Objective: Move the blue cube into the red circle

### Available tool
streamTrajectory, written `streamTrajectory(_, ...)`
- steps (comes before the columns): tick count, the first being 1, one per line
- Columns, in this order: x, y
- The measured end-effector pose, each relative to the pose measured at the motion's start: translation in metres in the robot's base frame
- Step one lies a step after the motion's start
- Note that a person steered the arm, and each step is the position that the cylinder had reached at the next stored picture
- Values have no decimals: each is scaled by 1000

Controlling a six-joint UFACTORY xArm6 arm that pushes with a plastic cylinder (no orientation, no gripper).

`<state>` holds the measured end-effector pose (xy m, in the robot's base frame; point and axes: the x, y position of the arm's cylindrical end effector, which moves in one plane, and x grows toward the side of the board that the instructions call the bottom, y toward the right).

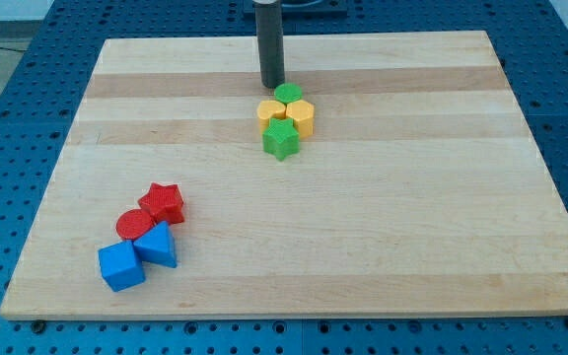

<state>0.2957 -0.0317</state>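
The blue cube (120, 265) sits near the board's bottom left corner. The red circle (134, 224) lies just above and right of it, close by. A blue triangular block (156, 245) sits between them on the right, touching both. A red star (163, 203) touches the red circle's upper right. My tip (272, 83) rests on the board near the view's top centre, far from the blue cube and just above left of a green block (288, 94).
A cluster below my tip holds the green block, two yellow blocks (271, 110) (301, 117) and a green star (281, 141). The wooden board (412, 197) lies on a blue perforated table (8, 118).
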Motion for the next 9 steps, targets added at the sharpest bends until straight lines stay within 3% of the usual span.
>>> streamTrajectory(1,10,-1)
streamTrajectory(3,33,-118)
streamTrajectory(5,140,-214)
streamTrajectory(7,284,-234)
streamTrajectory(8,322,-226)
streamTrajectory(9,322,-193)
